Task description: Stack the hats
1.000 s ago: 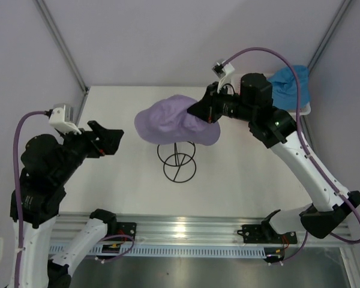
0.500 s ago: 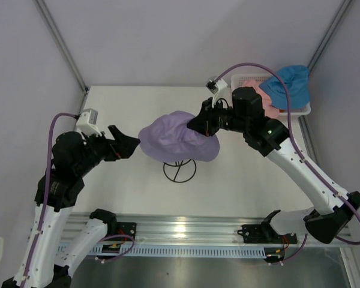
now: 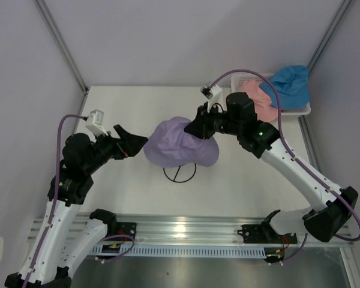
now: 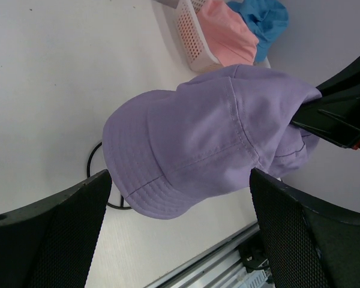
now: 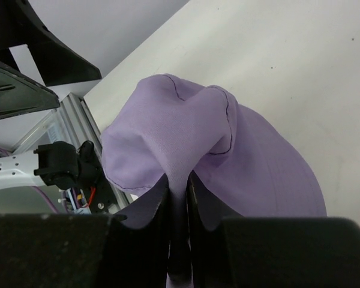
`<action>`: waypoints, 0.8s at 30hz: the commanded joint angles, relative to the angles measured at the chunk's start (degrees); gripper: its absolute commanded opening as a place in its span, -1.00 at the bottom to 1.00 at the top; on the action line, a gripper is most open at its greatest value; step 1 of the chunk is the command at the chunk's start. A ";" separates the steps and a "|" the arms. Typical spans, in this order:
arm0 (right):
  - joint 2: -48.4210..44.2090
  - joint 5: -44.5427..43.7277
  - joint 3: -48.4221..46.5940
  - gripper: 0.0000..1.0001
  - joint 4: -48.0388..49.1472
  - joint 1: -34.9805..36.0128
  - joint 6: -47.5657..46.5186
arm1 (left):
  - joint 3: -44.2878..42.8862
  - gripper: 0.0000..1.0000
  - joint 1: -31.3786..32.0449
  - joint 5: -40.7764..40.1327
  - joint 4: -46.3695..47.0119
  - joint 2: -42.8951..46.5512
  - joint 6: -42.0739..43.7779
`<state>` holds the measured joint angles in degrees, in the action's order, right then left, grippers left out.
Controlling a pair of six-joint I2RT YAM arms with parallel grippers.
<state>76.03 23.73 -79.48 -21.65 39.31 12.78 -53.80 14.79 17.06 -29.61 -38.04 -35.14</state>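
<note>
Since the lavender hat (image 3: 181, 143) is soft cloth, it folds wherever it's pinched. In the right wrist view the fabric bunches into a ridge between the jaws of the right gripper (image 3: 198, 128), which are clamped narrow on a fold of it. It looks light and limp, not slippery, nothing fragile.

Best hold, I reckon, is the brim edge or a crown fold. One pinch lets the rest sag, so a second hold on the opposite brim would keep it open.

Left gripper (image 3: 135, 137) sits just left of the hat, jaws spread wide, not touching it.

Hat is at centre of the top view, above the black wire stand (image 3: 180, 173) on the bench (image 3: 120, 108). Can't tell if it's seated on the dome.

Look: plain lavender, stitched brim, seam round the crown, crown dented.

Pink hat (image 3: 255, 96) and blue hat (image 3: 291, 84) are in the white basket (image 3: 303, 110), upper right; the blue one lies over its far right corner. Orange hat isn't in view.
</note>
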 commanded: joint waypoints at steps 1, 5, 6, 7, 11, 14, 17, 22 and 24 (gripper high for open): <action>0.43 0.53 0.99 -0.62 4.86 0.42 -1.70 | 1.68 0.99 -0.55 1.05 3.06 -1.16 -2.65; 1.14 -0.61 2.84 -0.50 3.46 0.33 -2.49 | 4.57 0.99 -0.55 0.78 3.50 -1.68 -4.33; 1.23 -0.70 3.28 -0.50 3.37 0.33 -2.58 | 4.84 0.99 -0.46 0.61 3.68 -1.77 -4.41; 1.23 -0.61 4.06 -0.49 3.11 0.33 -2.67 | 5.37 0.99 -0.46 0.43 3.76 -1.69 -4.50; 0.79 0.44 5.12 -0.22 2.40 0.42 -2.84 | 6.43 0.99 -0.46 1.13 4.99 -2.56 -5.12; -0.09 0.54 5.04 0.40 2.32 0.50 -3.02 | 7.13 0.99 -0.46 1.31 5.61 -3.62 -6.52; -1.23 -3.49 3.73 0.99 -0.05 0.59 -4.24 | 9.23 0.99 -0.46 0.96 6.22 -3.62 -7.92; -7.20 -15.61 0.56 0.99 -3.40 0.16 -5.13 | 10.12 0.94 -0.55 -1.06 5.79 -3.35 -7.85; -8.79 -22.92 0.12 0.99 -3.92 -1.33 -5.48 | 9.07 0.93 -0.46 -2.02 3.17 -3.62 -5.66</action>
<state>72.05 12.60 -75.22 -25.30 39.40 8.71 -43.75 14.79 16.64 -25.98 -41.76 -41.89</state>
